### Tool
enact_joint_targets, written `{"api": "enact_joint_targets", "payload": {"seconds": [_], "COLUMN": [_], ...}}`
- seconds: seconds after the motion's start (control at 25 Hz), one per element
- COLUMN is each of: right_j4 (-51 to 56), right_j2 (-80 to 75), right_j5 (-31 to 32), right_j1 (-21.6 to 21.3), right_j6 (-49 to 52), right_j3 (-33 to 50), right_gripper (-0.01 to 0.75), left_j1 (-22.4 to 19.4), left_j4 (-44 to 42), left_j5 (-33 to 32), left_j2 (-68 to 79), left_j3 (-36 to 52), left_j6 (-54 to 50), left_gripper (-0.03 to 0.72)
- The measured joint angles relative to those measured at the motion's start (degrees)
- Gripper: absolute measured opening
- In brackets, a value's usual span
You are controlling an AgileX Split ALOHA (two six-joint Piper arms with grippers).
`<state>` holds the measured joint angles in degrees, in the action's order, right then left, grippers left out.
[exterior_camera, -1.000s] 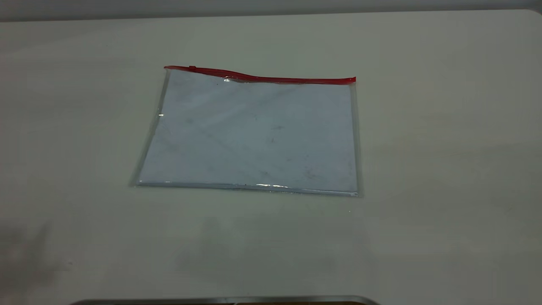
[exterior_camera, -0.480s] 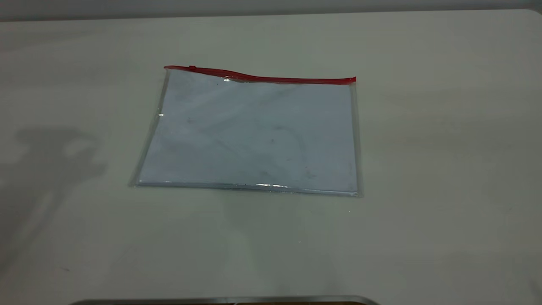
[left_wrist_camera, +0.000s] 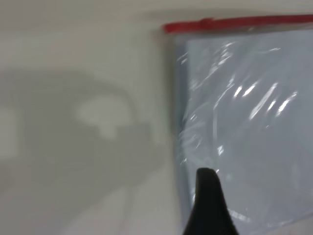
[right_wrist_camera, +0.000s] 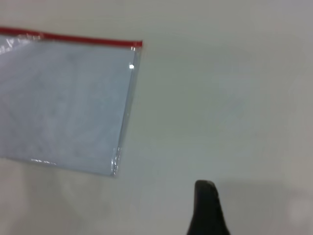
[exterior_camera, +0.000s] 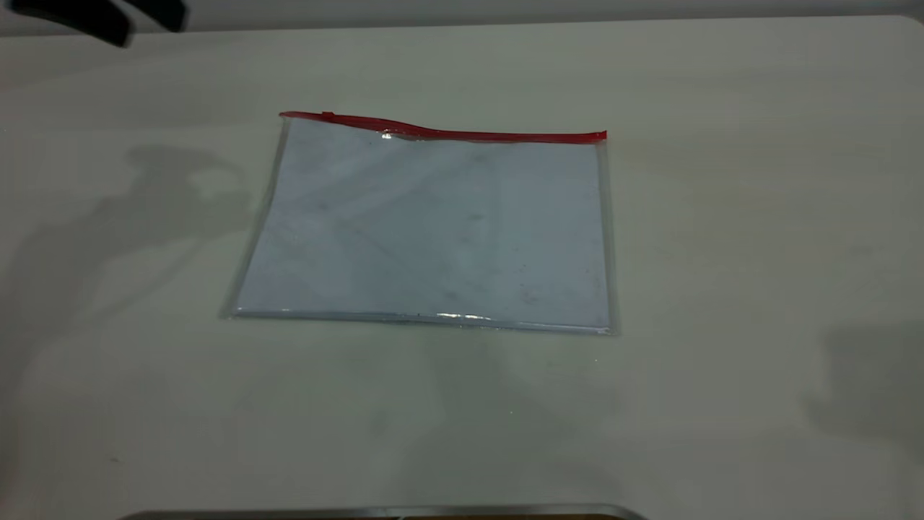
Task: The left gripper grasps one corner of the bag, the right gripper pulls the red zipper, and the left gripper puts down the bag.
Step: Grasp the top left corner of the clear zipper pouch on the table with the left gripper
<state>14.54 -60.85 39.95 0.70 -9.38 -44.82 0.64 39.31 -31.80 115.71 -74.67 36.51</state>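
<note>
Clearly the bag (exterior_camera: 426, 227) lies flat on the worktop (exterior_camera: 758, 238), its long axis running left to right, with the red zipper (exterior_camera: 447, 131) along the far edge and its slider near the left end. The left gripper (exterior_camera: 101, 16) hangs at the far left, well apart from the bag, so the corner of the bag (exterior_camera: 283, 116) lies to its right and is likely its target. The left arm's jaws are parted; whether the right arm's are cannot be told. The right gripper (right_wrist_camera: 208, 208) hovers off the bag's right side.
</note>
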Motion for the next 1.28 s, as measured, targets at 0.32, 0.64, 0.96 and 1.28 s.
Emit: {"api": "enact_joint_targets", "payload": {"seconds": [0.32,0.64,0.96,1.28], "right_j4": [1.4,1.4,1.4,1.4], "right_j2": [-10.7,-12.1,-12.1,-12.1], "right_j5": [-2.2,-3.5,-3.6,-3.7], "right_j1": [0.0,0.0,0.0,0.0], "right_j6": [-4.5,-5.9,-6.1,-6.1], "right_j3": [-1.0,-1.0,-1.0,-1.1], "right_gripper": [0.582,0.582,0.58,0.58], "left_j1": [-1.0,-1.6,-1.6,-1.6], "left_j4": [7.0,11.1,20.9,30.6], "left_j5": [-5.1,-6.2,-5.3,-4.5], "left_j2": [15.4,25.0,30.2,33.2], "left_j3": [-13.2,-18.1,-18.4,-18.7], "left_j6": [5.9,7.7,17.5,29.6], "left_gripper": [0.589,0.589,0.589,0.589]}}
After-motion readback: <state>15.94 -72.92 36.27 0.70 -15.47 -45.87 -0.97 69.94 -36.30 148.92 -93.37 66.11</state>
